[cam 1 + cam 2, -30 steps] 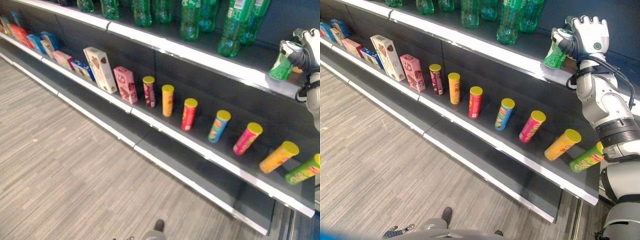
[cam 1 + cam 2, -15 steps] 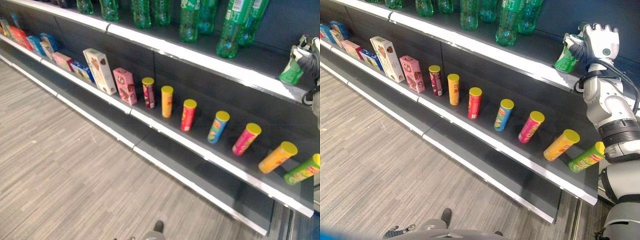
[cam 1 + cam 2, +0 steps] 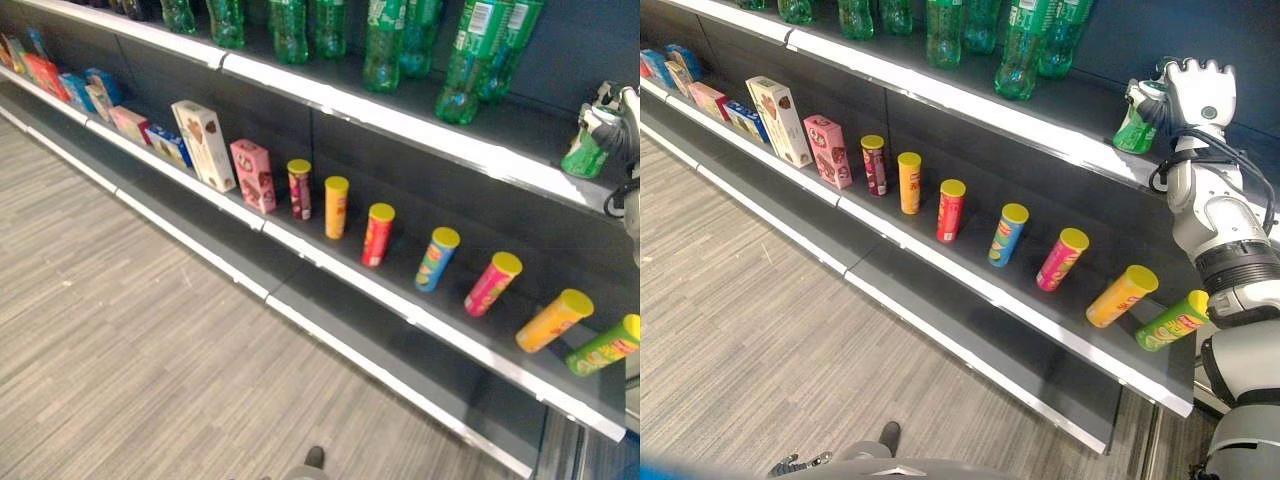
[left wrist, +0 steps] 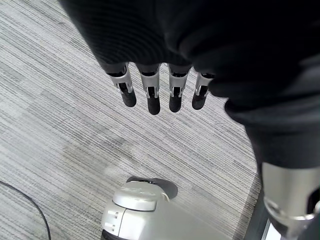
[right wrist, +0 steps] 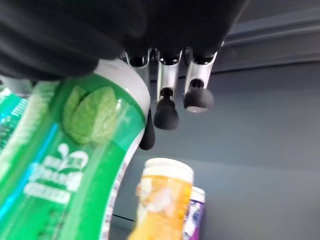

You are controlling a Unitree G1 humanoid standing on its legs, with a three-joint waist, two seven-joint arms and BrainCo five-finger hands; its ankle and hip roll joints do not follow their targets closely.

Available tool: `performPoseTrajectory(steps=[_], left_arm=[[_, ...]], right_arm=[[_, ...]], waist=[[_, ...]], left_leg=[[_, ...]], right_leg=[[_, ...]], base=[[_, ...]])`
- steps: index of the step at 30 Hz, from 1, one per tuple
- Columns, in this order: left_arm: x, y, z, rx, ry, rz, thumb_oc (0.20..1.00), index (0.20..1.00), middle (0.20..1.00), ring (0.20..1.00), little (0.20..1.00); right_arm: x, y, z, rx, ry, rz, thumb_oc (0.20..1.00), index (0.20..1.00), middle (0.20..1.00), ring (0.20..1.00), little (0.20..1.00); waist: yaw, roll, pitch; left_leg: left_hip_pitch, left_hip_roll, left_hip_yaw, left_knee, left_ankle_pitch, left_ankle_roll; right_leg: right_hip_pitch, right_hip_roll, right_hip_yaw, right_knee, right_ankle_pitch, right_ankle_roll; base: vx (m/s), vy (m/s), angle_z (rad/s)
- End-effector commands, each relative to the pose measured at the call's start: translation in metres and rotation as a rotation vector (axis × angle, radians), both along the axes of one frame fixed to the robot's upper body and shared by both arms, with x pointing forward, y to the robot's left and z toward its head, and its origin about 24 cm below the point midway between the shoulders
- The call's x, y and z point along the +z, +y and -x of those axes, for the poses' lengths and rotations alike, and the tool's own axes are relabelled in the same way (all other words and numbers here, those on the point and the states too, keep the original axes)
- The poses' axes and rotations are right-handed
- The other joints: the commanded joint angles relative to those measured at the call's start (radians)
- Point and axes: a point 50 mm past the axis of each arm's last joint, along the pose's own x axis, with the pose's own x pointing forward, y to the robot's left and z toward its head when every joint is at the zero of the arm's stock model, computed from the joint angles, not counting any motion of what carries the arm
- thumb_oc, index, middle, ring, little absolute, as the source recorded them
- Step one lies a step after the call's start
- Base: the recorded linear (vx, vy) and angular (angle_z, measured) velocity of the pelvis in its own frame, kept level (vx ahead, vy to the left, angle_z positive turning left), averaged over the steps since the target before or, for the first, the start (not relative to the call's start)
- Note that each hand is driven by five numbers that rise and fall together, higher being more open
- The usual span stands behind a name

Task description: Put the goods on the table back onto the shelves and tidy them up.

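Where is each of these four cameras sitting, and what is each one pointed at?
Left eye view: on the head, looking down at the shelves and the canister row; right hand at the edge.
Right eye view: beside it, same scene; right arm and hand holding the green bottle.
Left wrist view: on the left wrist, facing the floor; left hand with straight fingers.
Right wrist view: on the right wrist, bottle up close.
Both eye views share the shelves.

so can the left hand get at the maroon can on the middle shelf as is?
Probably not without moving. The left hand hangs open, fingers pointing at the floor, away from the shelving. The maroon can stands free at the shelf front with nothing before it, so the way is clear; reach is the doubt. The right hand holds a green bottle.
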Motion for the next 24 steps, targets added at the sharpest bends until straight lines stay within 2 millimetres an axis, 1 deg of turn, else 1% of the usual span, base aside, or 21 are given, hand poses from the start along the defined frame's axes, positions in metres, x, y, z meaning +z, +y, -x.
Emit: performPoseTrajectory(steps=[1,2,8,19,20,21,22,24], left_arm=[[0.0048,0.0116,-0.0116,-0.081,-0.012,-0.055,1.000,1.000,1.000,1.000,1.000],[0.0057,0.0127,-0.0133,-0.083,-0.021,-0.056,1.000,1.000,1.000,1.000,1.000],[0.0061,0.0131,-0.0153,-0.086,-0.026,-0.060,1.000,1.000,1.000,1.000,1.000],[0.0057,0.0111,-0.0169,-0.083,-0.030,-0.054,1.000,1.000,1.000,1.000,1.000],[0.0052,0.0103,-0.0151,-0.083,-0.024,-0.051,1.000,1.000,1.000,1.000,1.000],[0.0052,0.0104,-0.0150,-0.084,-0.023,-0.052,1.000,1.000,1.000,1.000,1.000],[0.0052,0.0103,-0.0150,-0.084,-0.023,-0.052,1.000,1.000,1.000,1.000,1.000],[0.0051,0.0102,-0.0147,-0.085,-0.021,-0.052,1.000,1.000,1.000,1.000,1.000]], right_arm=[[0.0336,0.0065,-0.0048,-0.027,-0.065,0.099,0.200,0.200,0.200,0.200,0.200],[0.0364,0.0027,-0.0062,-0.056,-0.058,0.099,0.200,0.200,0.200,0.200,0.200],[0.0410,0.0038,-0.0104,-0.063,-0.063,0.070,0.200,0.200,0.200,0.200,0.200],[0.0390,0.0095,-0.0136,-0.051,-0.052,0.080,0.200,0.200,0.200,0.200,0.200],[0.0371,0.0092,-0.0128,-0.049,-0.053,0.072,0.821,0.821,0.821,0.821,0.821],[0.0370,0.0091,-0.0127,-0.049,-0.053,0.072,0.953,0.953,0.953,0.953,0.953],[0.0367,0.0093,-0.0125,-0.047,-0.057,0.067,1.000,1.000,1.000,1.000,1.000],[0.0371,0.0084,-0.0114,-0.045,-0.072,0.049,1.000,1.000,1.000,1.000,1.000]], waist=[[0.011,-0.008,0.007],[0.014,-0.009,0.008],[0.019,-0.009,0.011],[0.018,-0.012,0.012],[0.014,-0.010,0.011],[0.014,-0.011,0.011],[0.014,-0.011,0.011],[0.011,-0.010,0.010]], left_leg=[[0.003,0.014,0.012,0.033,-0.117,-0.033],[0.002,0.013,0.011,0.034,-0.116,-0.033],[-0.001,0.012,0.009,0.035,-0.115,-0.034],[0.002,0.013,0.008,0.034,-0.118,-0.034],[0.003,0.015,0.010,0.036,-0.119,-0.034],[0.003,0.015,0.010,0.036,-0.119,-0.034],[0.004,0.016,0.011,0.036,-0.120,-0.034],[0.007,0.017,0.012,0.036,-0.121,-0.034]], right_leg=[[0.011,-0.028,0.013,0.042,-0.083,0.017],[0.010,-0.029,0.014,0.041,-0.082,0.018],[0.009,-0.029,0.012,0.042,-0.082,0.019],[0.012,-0.027,0.012,0.043,-0.084,0.017],[0.011,-0.026,0.016,0.044,-0.085,0.016],[0.011,-0.026,0.016,0.044,-0.084,0.016],[0.011,-0.026,0.017,0.044,-0.085,0.016],[0.012,-0.026,0.021,0.044,-0.084,0.016]], base=[[0.00,0.000,0.00],[0.00,0.000,0.00],[0.00,0.000,0.00],[0.00,-0.001,0.01],[0.00,0.000,0.00],[0.00,0.000,0.00],[0.00,0.000,0.00],[0.00,0.000,0.00]])
